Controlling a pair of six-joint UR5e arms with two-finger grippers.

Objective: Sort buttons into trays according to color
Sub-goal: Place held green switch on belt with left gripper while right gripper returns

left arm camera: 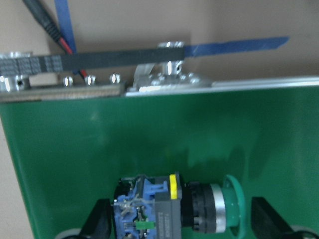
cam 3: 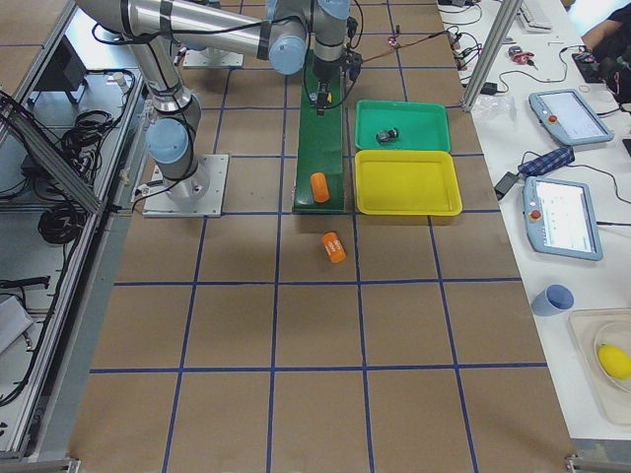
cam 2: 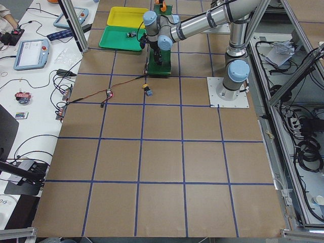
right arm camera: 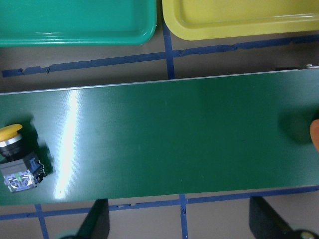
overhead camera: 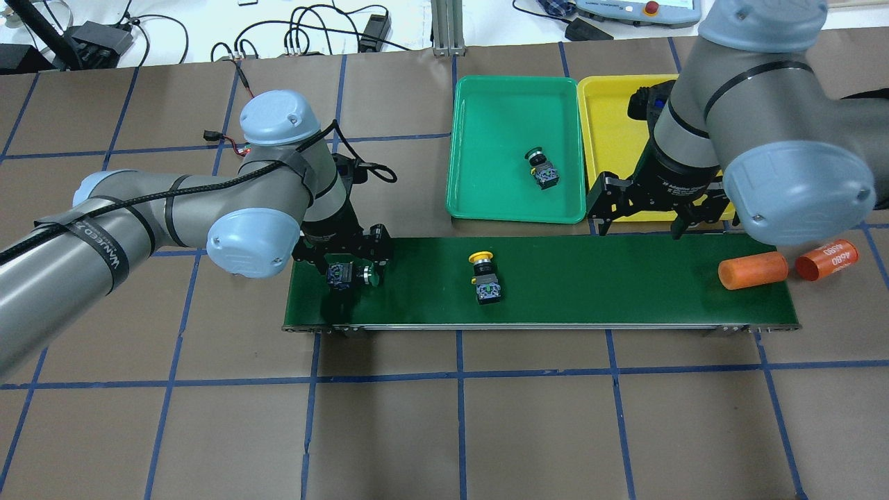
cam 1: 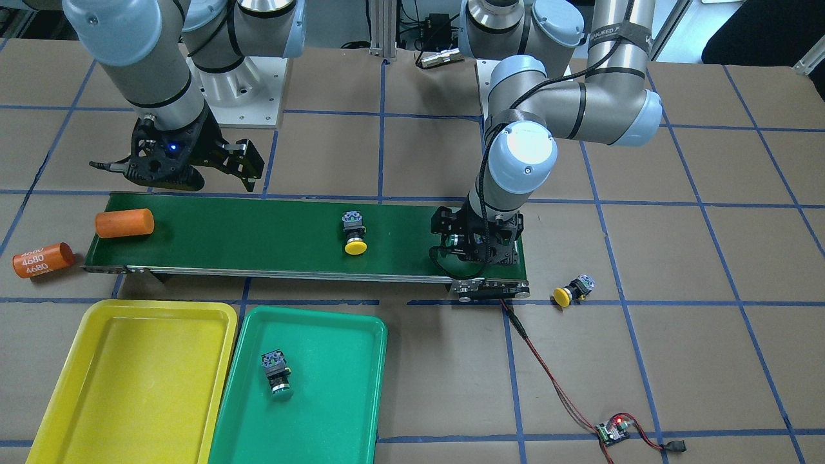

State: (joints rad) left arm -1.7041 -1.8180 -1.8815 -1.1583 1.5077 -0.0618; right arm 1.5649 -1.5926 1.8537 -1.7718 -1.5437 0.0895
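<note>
**Item:** green button (overhead camera: 347, 274), lying on its side at the end of the conveyor belt (overhead camera: 625, 292).

**Risk:** the fingers are lining up along its axis, so one would be pressing the domed cap. The button may be slipping or pivoting out as they close.

**Left hand** (left arm camera: 179, 224): pointing straight down, fingers spread on either side of the button, not pinching.

**Right hand** (overhead camera: 639, 221): spread, empty, hovering beside the yellow tray (cam 1: 129, 306).

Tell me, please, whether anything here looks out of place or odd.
One yellow button lies on its side on the bare table, just past the end of the conveyor belt. An orange cylinder also lies off the belt's other end.
</note>
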